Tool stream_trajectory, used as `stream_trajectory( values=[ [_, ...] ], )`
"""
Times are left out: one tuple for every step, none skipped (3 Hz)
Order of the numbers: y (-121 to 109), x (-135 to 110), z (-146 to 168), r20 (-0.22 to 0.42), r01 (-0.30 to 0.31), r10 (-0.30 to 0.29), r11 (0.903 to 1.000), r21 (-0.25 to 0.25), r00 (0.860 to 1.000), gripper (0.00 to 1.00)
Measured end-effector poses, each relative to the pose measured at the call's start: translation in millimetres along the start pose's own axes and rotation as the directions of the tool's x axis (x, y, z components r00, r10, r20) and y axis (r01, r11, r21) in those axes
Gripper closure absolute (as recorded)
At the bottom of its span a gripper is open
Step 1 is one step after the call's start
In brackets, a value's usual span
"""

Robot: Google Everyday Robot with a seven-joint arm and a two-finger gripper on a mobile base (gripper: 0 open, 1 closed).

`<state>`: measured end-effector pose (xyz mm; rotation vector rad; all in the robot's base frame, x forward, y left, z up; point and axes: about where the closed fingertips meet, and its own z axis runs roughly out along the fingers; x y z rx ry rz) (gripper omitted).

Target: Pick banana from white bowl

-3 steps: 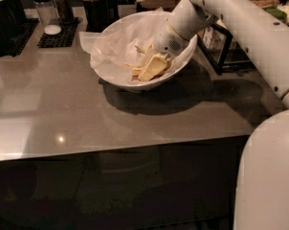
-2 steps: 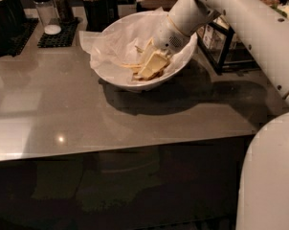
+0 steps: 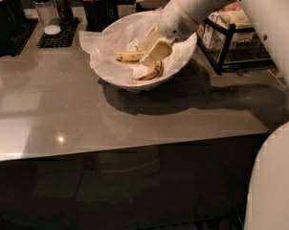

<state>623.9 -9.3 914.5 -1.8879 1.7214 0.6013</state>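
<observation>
The tool (image 3: 156,51) is inside the bowl (image 3: 106,72), near its middle; I cannot tell if it is open or closed. One banana (image 3: 128,56) lies just at its 9 o'clock, a second banana (image 3: 151,73) at its 6 o'clock. The bowl stands on the desk (image 3: 63,114).

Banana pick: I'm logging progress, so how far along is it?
Approach looks done: the pincer is inside the white bowl, beside the bananas. Grasping is in hand; whether it grips one is unclear. Left: lifting one out, since both lie on the paper.
</observation>
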Motion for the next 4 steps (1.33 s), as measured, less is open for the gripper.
stream_trajectory(
  values=[
    [24, -17, -32, 0.102, 0.026, -0.027, 0.9996, 0.014, 0.994, 1.0],
    [60, -22, -64, 0.208, -0.004, -0.008, 0.9984, 0.056, 0.978, 1.0],
    [98, -13, -78, 0.278, -0.058, 0.03, 0.994, 0.093, 0.96, 1.0],
    [123, -9, -88, 0.303, -0.084, 0.047, 0.9905, 0.109, 0.952, 1.0]
  ],
)
